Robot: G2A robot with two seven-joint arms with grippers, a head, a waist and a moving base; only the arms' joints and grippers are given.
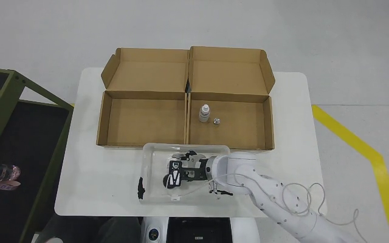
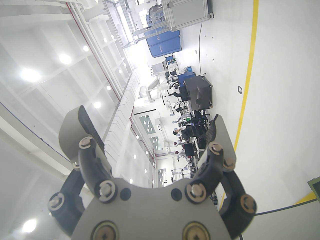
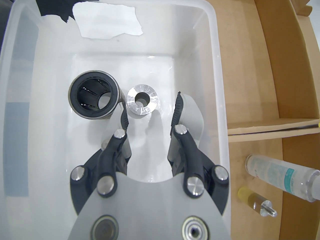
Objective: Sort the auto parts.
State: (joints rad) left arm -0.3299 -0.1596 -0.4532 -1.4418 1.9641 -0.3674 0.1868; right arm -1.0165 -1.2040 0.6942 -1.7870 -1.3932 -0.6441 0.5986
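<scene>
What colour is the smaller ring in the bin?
The ring is shiny silver; right wrist view shows it best.

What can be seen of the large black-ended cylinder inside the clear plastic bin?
The cylinder is a short, hollow tube with a shiny metal wall, a black ring at the end facing the right wrist camera, and dark ribs inside the bore. It rests on the floor of the clear bin, close beside a smaller silver ring. The open right gripper is just beside it; contact cannot be told.
</scene>
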